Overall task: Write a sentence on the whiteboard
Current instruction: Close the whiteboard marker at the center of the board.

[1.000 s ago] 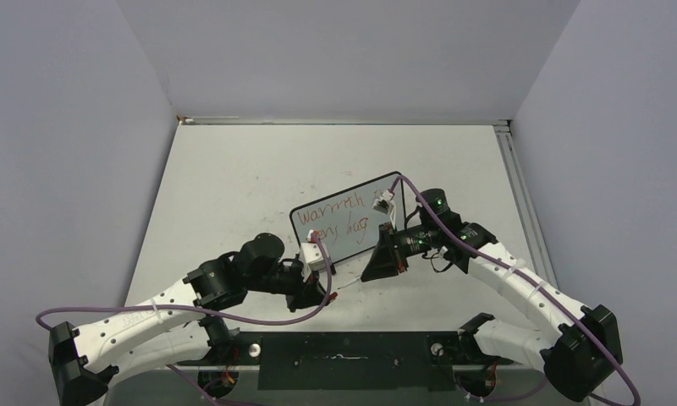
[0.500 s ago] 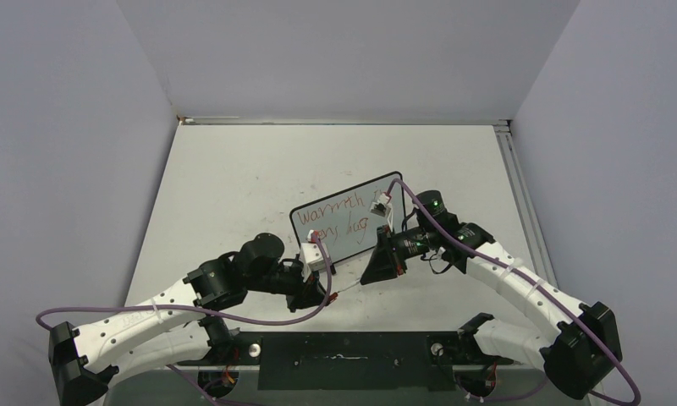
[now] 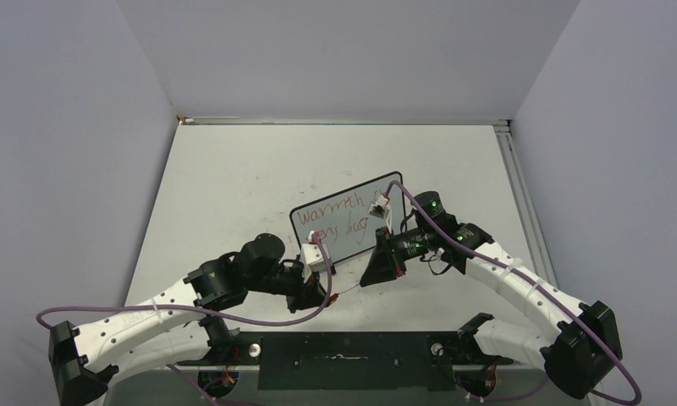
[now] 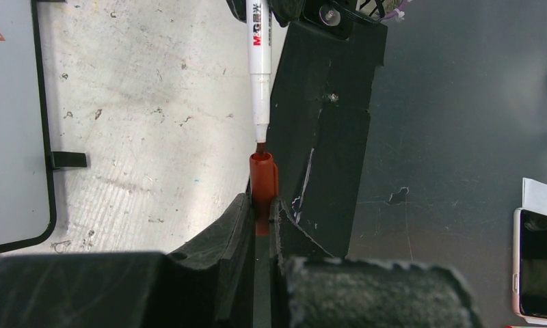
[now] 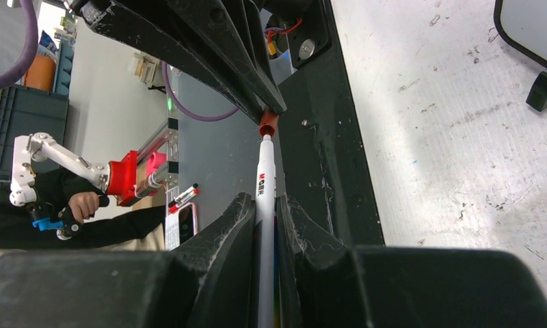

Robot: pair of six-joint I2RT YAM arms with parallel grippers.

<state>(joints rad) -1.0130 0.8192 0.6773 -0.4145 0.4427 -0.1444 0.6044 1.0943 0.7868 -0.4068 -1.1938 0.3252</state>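
Observation:
The whiteboard (image 3: 345,222) stands tilted in the middle of the table, and the sentence (image 3: 333,217) runs across it in two lines of red handwriting. In front of it, my left gripper (image 3: 326,296) is shut on a red marker cap (image 4: 264,183). My right gripper (image 3: 368,278) is shut on the white marker (image 5: 265,188), which points at the cap. The marker's red tip (image 4: 260,147) sits right at the cap's mouth. The left wrist view shows the whiteboard's edge (image 4: 14,137) and a foot (image 4: 68,160).
A black base plate (image 3: 352,348) runs along the table's near edge below both grippers. Beyond that edge lies a phone (image 4: 534,263). Grey walls enclose the table on three sides. A board foot (image 5: 545,89) stands behind the marker.
My right gripper has shifted slightly left towards the left one, bringing the marker's tip up to the cap. The left arm and the whiteboard have stayed still.

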